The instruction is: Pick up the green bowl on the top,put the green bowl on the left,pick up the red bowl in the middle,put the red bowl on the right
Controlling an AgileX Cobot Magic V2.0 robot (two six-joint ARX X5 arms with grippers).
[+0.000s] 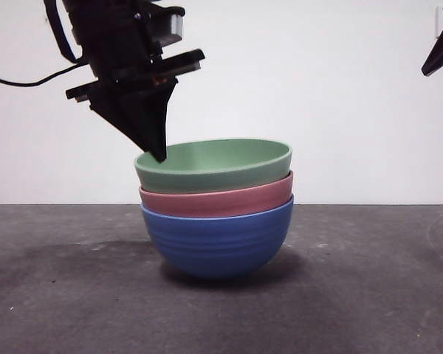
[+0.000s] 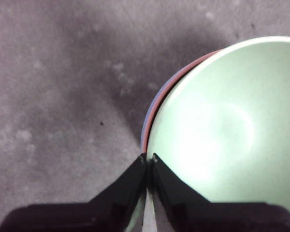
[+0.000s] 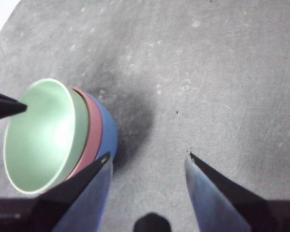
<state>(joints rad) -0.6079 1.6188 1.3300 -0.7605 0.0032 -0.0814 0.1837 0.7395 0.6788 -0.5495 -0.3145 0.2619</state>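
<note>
1. The grey table point(image 1: 59, 295) carries a stack of three nested bowls.
2. The blue bowl point(image 1: 216, 243) is the base of the stack and rests directly on the table.
3. The red bowl point(image 1: 215, 199) sits inside the blue bowl, only its rim band showing.
4. The green bowl point(image 1: 214, 166) sits on top, inside the red bowl.
5. The left gripper point(image 2: 148, 158) is at the green bowl's rim, its jaws pinched narrowly on that rim.
6. The right gripper point(image 3: 147, 157) hangs well away from the stack, jaws spread wide and holding nothing.
</note>
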